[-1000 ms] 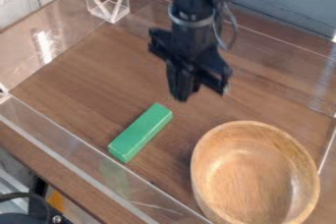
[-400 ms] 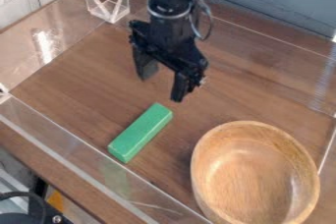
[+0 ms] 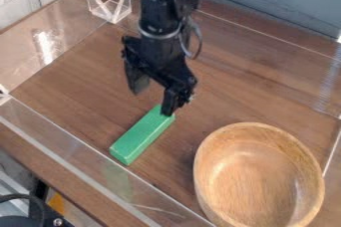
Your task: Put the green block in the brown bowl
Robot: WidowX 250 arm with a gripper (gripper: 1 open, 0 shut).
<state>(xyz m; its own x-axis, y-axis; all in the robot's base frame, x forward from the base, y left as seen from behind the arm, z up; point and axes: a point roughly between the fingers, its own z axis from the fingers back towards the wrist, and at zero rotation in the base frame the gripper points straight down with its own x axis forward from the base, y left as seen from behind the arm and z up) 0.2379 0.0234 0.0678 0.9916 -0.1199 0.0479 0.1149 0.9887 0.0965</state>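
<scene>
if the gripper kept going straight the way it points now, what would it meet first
Most likely the far end of the green block, since the gripper points down toward it. With one view, depth is unclear, so it might touch the wooden table just beyond that end instead.

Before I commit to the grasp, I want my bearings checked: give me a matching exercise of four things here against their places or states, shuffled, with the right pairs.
Things
1. Green block
2. Brown bowl
3. Gripper
4. Clear container

Places or states
A. Round, wooden, near the lower right of the view
B. Near the top left of the view
C. Open, at the block's upper end in the view
D. Lying flat, left of the bowl in the view

Right pairs
1-D: green block
2-A: brown bowl
3-C: gripper
4-B: clear container
</scene>
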